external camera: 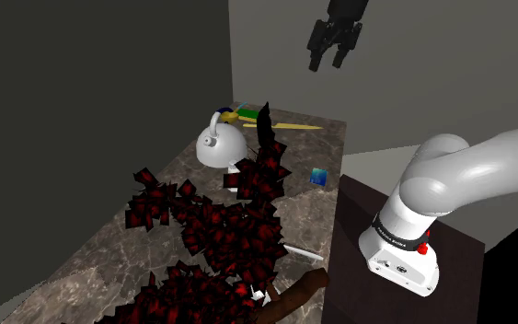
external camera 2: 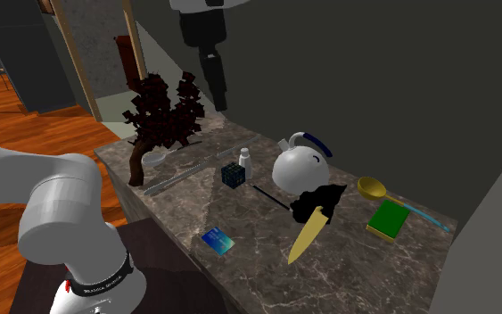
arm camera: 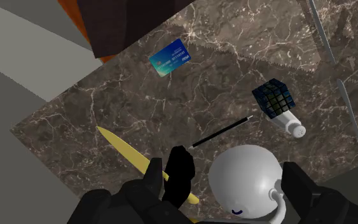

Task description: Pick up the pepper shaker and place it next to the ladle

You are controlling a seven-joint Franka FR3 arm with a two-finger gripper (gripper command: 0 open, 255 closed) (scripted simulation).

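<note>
Counter (external camera 2: 258, 268), marble-patterned, carrying all the objects of the task. Gripper (external camera: 335, 41), black, fingers spread apart and holding nothing, hangs high above the counter. In the wrist view the gripper (arm camera: 215, 184) looks down almost directly onto the white kettle (arm camera: 244, 175). Kettle (external camera 2: 300, 168) is the largest item near the centre of the counter and stands between the two things the task names. Ladle (external camera 2: 371, 187), yellow, lies on one side of the kettle, near a green block (external camera 2: 388, 219). Pepper shaker (external camera 2: 244, 163), small and white, stands on the other side, just beside a dark puzzle cube (external camera 2: 233, 175).

Key relation: seen from the hand, the pepper shaker (arm camera: 290, 123) lies beyond the kettle and off the line between the fingers, close against the cube (arm camera: 274, 97). Its long axis appears upright. The approach therefore probably calls for a sideways shift away from the kettle and then a long descent. The cube leaves little room on that flank of the shaker.
</note>
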